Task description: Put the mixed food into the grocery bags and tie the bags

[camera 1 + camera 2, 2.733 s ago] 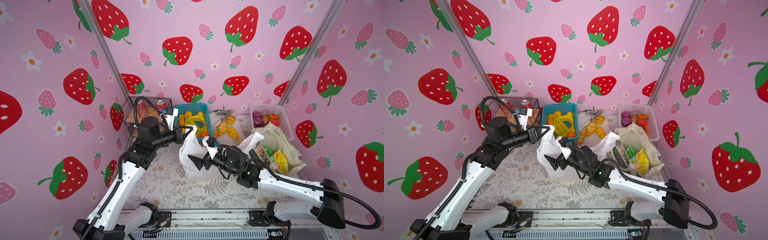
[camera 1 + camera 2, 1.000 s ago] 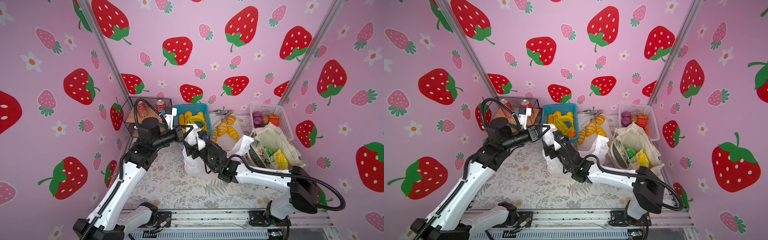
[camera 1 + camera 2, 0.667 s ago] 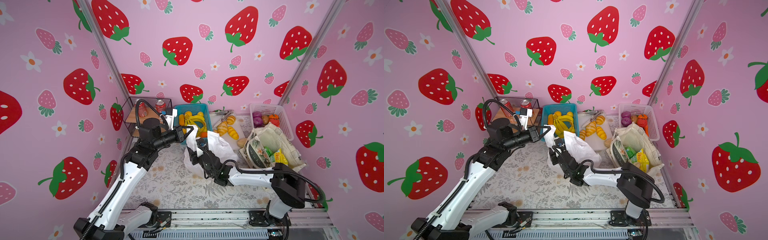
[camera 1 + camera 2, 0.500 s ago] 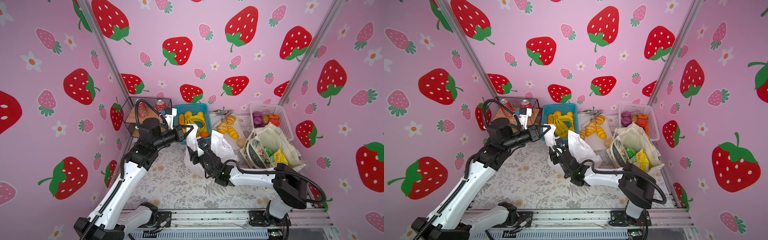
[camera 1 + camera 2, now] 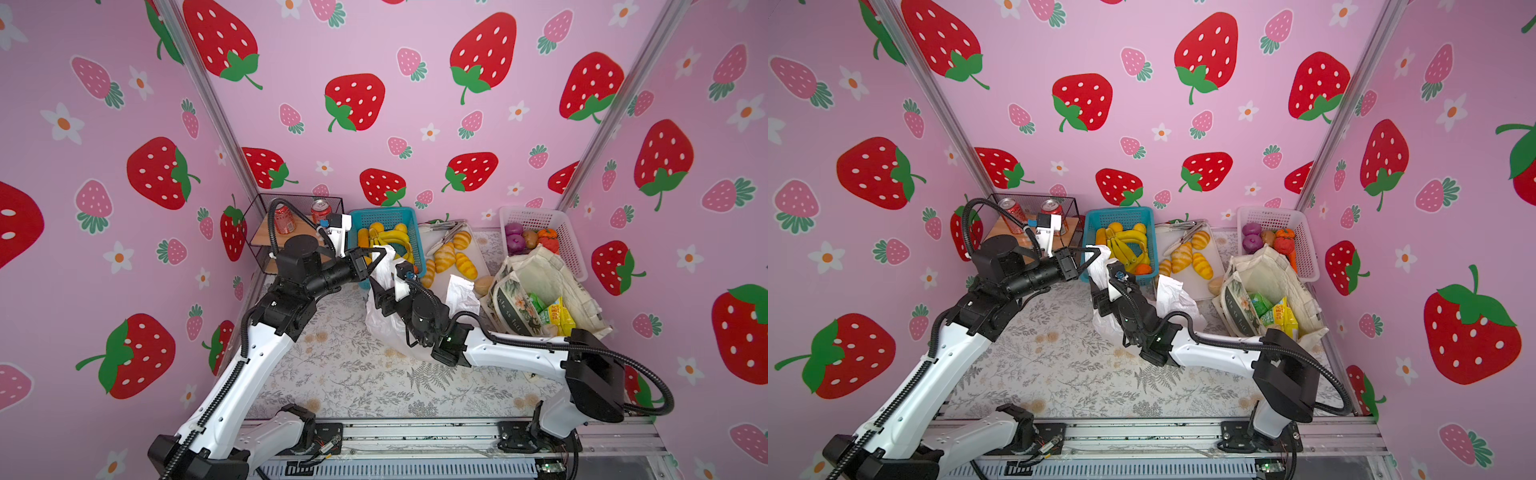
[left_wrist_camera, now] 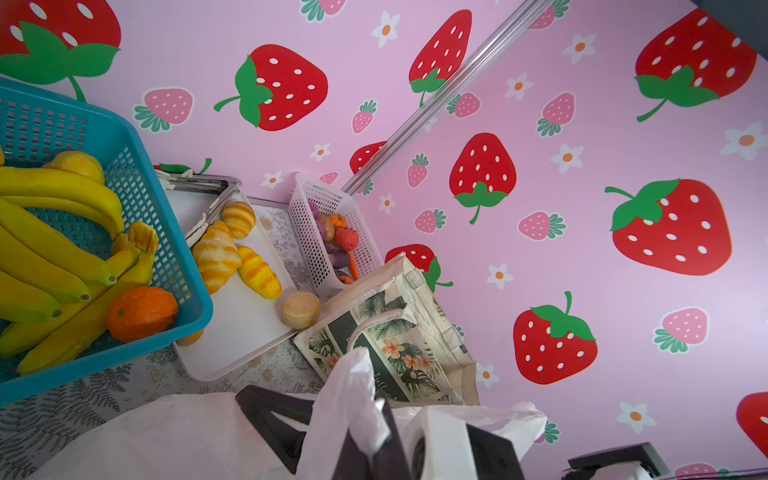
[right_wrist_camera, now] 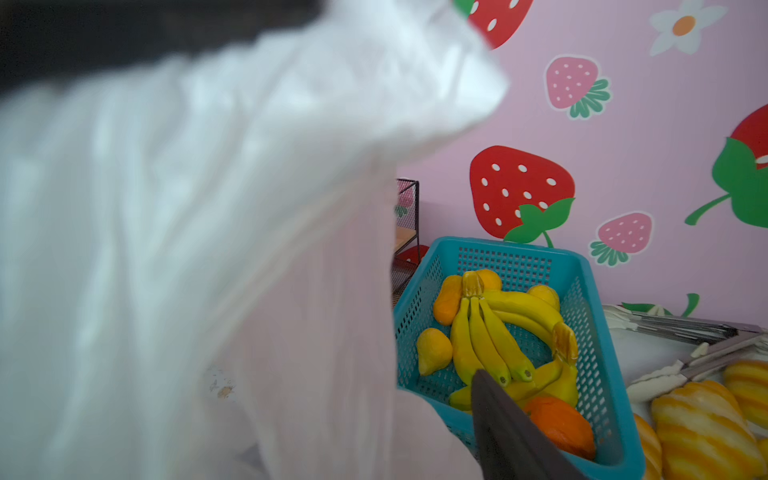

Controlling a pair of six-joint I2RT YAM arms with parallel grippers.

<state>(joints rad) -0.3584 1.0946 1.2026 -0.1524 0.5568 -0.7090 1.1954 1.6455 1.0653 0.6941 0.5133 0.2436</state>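
Observation:
The white plastic grocery bag [image 5: 384,328] [image 5: 1104,322] sits mid-table. My left gripper [image 5: 376,253] [image 5: 1094,251] [image 6: 361,424] is shut on one of its handles and holds it stretched upward. The bag's other handle [image 5: 459,291] stands loose. My right gripper [image 5: 377,286] [image 5: 1098,286] is pressed against the stretched plastic just below the left one. In the right wrist view one dark finger [image 7: 507,436] stands wide and the plastic [image 7: 208,249] hides the other. The floral canvas tote [image 5: 540,274] [image 6: 399,316] at right holds yellow [image 5: 557,313] and green [image 5: 536,301] snack packets.
A blue basket [image 5: 390,216] of bananas and an orange stands behind the bag. Beside it a white tray [image 5: 440,286] carries croissant rolls [image 5: 446,253], a round bun [image 5: 484,284] and tongs [image 5: 446,232]. A white basket [image 5: 536,216] of vegetables sits back right, soda cans [image 5: 284,218] back left.
My right arm swung from the bag's right side across to the handle that the left gripper holds, and its jaws have narrowed. The bag's other handle now hangs free. The left gripper kept its grip.

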